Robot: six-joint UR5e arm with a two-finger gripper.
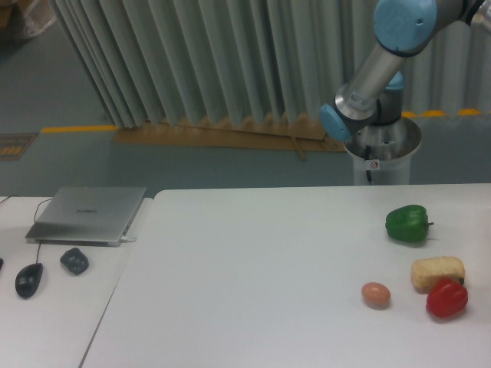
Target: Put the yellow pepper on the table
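the yellow pepper does not show anywhere in this view, so its heading, long axis and place relative to the pincer cannot be told. the gripper is out of frame too; only the arm shows, rising from its base behind the table and leaving at the top right. on the table's right side lie a green pepper, a beige sponge-like block, a red pepper touching it, and an egg. a closed laptop and mouse sit on the side desk.
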